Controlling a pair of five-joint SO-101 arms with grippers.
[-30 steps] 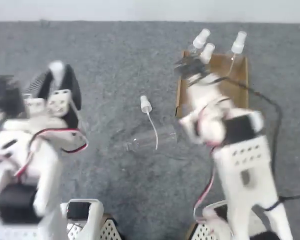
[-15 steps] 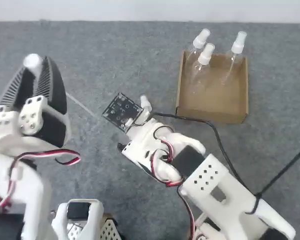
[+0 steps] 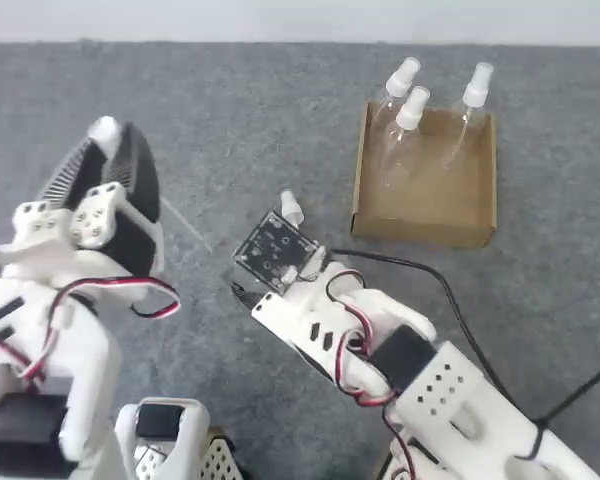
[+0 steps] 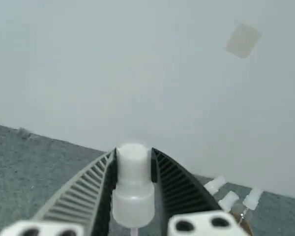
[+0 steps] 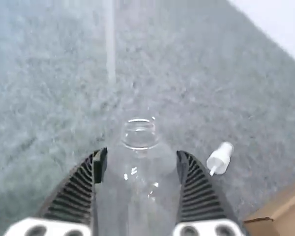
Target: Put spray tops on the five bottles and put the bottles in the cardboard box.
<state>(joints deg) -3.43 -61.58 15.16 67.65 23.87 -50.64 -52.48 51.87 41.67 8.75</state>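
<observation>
The left pincer [image 3: 107, 135] stands at the left side of the table [image 3: 230, 110], clamped on a white spray top [image 4: 132, 189]. Bare grey table lies between it and the cardboard box [image 3: 420, 228], which sits to the right near the table's back edge. Three capped bottles [image 3: 412, 108] lean in the box. The right pincer [image 5: 140, 160] grips a clear bottle [image 5: 137, 184] with its open neck pointing away. A loose spray top [image 5: 220, 157] lies near it, and the box corner is close. From above, the right arm [image 3: 380, 345] covers that bottle, and the loose top lies between arm and box.
</observation>
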